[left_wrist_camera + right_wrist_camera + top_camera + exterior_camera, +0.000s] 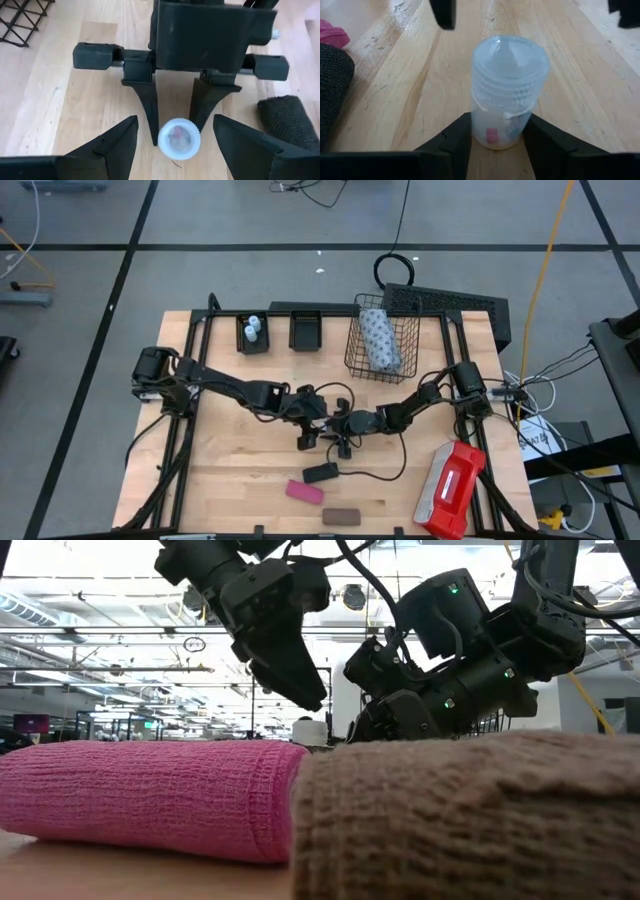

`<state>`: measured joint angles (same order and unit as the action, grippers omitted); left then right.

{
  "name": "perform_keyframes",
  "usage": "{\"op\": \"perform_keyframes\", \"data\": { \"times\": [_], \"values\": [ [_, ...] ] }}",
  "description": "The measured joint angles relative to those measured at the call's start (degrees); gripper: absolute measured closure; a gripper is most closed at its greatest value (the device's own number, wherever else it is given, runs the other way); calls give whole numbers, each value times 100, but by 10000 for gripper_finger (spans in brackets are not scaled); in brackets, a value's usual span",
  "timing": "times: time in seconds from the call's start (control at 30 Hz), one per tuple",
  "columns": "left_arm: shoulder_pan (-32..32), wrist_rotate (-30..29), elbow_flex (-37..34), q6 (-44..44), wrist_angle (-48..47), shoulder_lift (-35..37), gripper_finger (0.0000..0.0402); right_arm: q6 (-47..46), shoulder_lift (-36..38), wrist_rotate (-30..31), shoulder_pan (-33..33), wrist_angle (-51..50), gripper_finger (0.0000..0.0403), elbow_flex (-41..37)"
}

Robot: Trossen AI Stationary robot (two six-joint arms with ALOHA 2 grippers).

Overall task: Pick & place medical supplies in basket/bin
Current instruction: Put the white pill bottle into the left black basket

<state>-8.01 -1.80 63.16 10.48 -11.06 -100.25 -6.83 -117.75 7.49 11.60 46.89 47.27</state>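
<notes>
Table point(230, 480): pale wood, both arms meeting near its middle.
Basket point(352, 350): wire mesh, far right, one dotted pack point(379, 340) inside.
Trays: two, far left; left tray point(243, 343) holds two vials point(253, 328), other tray point(304, 332) beside it.
Blocks: three near edge; black point(321, 473), pink point(304, 492), brown point(340, 516).
Right gripper point(500, 142): clamped on one upright vial point(507, 90).
Left gripper point(175, 145): fingers spread either side of that vial, not touching.
Red-and-white case point(449, 490): near right.
</notes>
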Motion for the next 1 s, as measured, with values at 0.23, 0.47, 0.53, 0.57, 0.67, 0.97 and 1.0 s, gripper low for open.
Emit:
{"op": "perform_keyframes", "data": {
  "times": [0.23, 0.47, 0.53, 0.57, 0.67, 0.97, 1.0],
  "values": [
    [-73, -30, -4, -262, 99, -229, 133, 0, 0, -2, 0, -5, 248, 0],
    [-111, -63, -7, -413, -42, -378, 133, -2, -2, -6, 0, -15, 254, -2],
    [-107, -82, -5, -407, 38, -378, 133, -2, -2, -11, 0, -27, 253, -1],
    [-111, -96, -4, -401, 43, -376, 133, -3, -2, -15, 0, -14, 251, -2],
    [-111, -74, -7, -403, 128, -376, 133, -36, -2, -14, 0, -19, 248, -2],
    [-107, -122, -7, -446, 10, -372, 133, -66, -2, -17, 0, -19, 252, -2],
    [-107, -123, -7, -446, -11, -372, 133, -66, -2, -20, 0, -19, 250, -2]
  ]
}}
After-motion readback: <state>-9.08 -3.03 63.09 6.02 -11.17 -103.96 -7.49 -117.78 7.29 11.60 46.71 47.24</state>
